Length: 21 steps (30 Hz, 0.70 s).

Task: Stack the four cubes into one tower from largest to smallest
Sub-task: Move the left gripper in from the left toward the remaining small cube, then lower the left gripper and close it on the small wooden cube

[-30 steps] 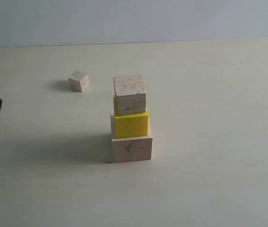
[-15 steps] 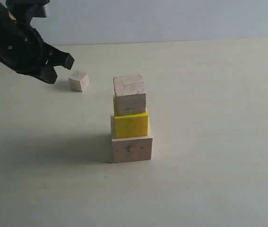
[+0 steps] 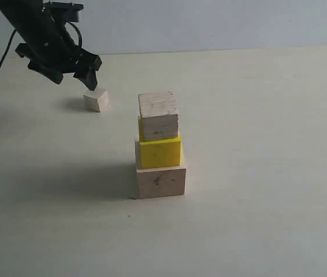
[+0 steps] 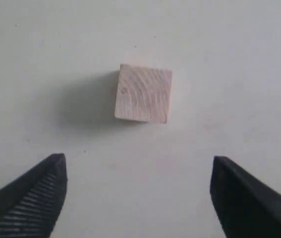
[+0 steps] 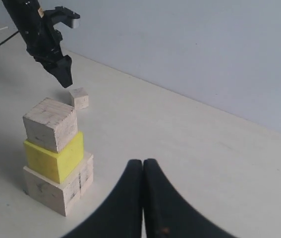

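The tiny cube (image 3: pixel 96 98) sits alone on the table (image 3: pixel 255 173), well apart from the other three and behind them to the left in the exterior view. It is bare pale wood, rigid and surely very light. It will not give under pressure or break, but it is likely to skid or twist if one finger reaches it before the other. The left wrist view shows its top face (image 4: pixel 143 94) turned slightly askew to the line between the fingers. The best hold looks to be on two opposite side faces, squarely and low enough that the ribbed pads (image 4: pixel 28 208) bear on flat wood, not on an edge. Smooth wood and so small a face leave little margin, so a centred pinch matters.

The left gripper (image 3: pixel 75 81) hovers just above the tiny cube, jaws spread wide and holding nothing. The cube lies ahead of the gap, apart from both fingers.

The other three cubes stand piled nearer the camera: the large cube (image 3: pixel 161 182) at the base, the yellow cube (image 3: pixel 160 151) on it, and the medium-small cube (image 3: pixel 159 115) on top, turned slightly off square. That top face is the landing spot, and a light piece set down there needs a gentle release.

The right gripper (image 5: pixel 142 164) hangs off to the side with its jaws pressed together, holding nothing.
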Tool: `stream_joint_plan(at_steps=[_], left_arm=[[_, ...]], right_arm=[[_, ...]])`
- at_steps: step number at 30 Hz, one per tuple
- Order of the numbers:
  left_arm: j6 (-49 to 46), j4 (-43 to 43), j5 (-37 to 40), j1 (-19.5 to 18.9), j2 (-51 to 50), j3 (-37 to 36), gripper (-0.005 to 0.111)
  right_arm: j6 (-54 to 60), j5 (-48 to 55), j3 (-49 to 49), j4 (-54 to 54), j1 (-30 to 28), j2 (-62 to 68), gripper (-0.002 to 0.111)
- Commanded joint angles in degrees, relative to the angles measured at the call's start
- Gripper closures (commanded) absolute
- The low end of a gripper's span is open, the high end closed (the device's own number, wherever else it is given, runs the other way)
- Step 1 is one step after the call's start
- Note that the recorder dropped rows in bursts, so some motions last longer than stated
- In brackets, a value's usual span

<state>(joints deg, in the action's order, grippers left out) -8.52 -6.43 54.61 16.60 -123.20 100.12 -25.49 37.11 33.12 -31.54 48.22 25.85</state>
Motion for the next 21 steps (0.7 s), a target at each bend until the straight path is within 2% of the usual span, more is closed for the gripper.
stream_joint_plan(at_steps=[1, 4, 8, 21], left_arm=[[-2.02, -0.12, 1.65, -0.11, -5.98, 7.26, 0.030], [-3.35, -0.35, 4.71, -0.11, -11.15, 13.42, 0.030], [-4.37, -0.93, 5.67, -0.11, -15.24, 17.88, 0.030], [-5.97, -3.64, 5.03, -0.11, -18.53, 19.32, 0.033]], right_arm=[[-0.60, -2.96, -1.04, -1.99, -0.03, -0.40, 0.108], [-0.60, -4.22, -2.02, -2.30, -0.03, -0.40, 0.108], [-1.57, -4.36, -2.02, -3.55, -0.03, -0.40, 0.108], [-3.22, -4.69, -2.02, -4.98, -0.03, -0.40, 0.108]])
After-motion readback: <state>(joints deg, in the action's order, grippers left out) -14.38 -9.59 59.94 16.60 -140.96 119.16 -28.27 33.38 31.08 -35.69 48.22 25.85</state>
